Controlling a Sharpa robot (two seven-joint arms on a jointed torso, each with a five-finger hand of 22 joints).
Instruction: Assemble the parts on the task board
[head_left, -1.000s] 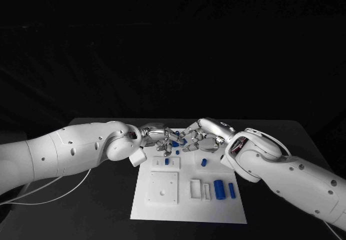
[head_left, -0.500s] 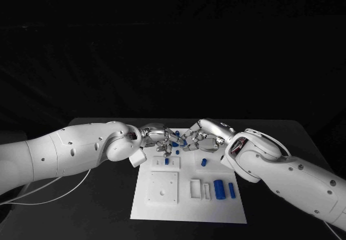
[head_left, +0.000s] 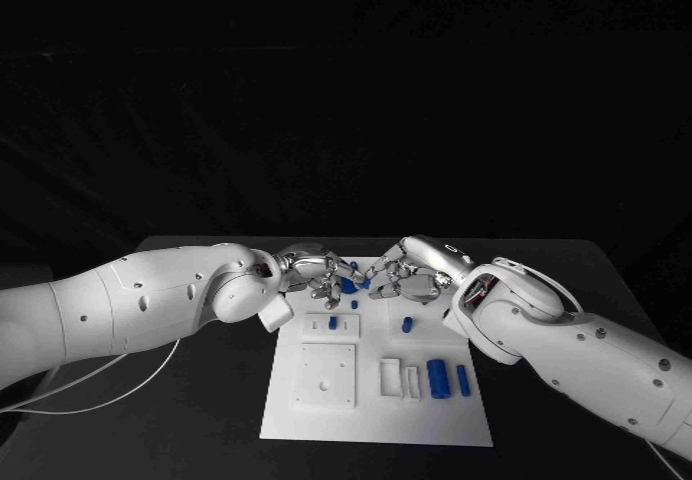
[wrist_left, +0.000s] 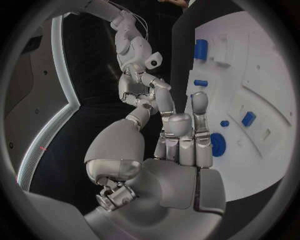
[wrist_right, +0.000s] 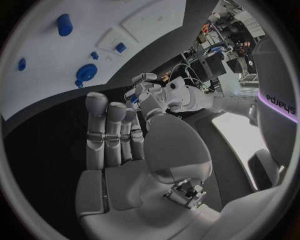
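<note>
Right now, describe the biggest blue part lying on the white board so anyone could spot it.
Start at the white task board in the middle of the black table. On its right side, near the right arm, two blue cylinders lie side by side. The one meant is the thick blue cylinder, fatter than the slim one on its right.

The task board (head_left: 378, 415) looks like matt white plastic, smooth, with shallow moulded recesses. The parts on it, such as the blue cylinder (head_left: 437, 379), look like smooth blue plastic. The worktop (head_left: 216, 410) beneath the board is matt black. Both the left hand (head_left: 320, 275) and the right hand (head_left: 401, 275) show polished silver metal, and the arms wear glossy white shells.
</note>
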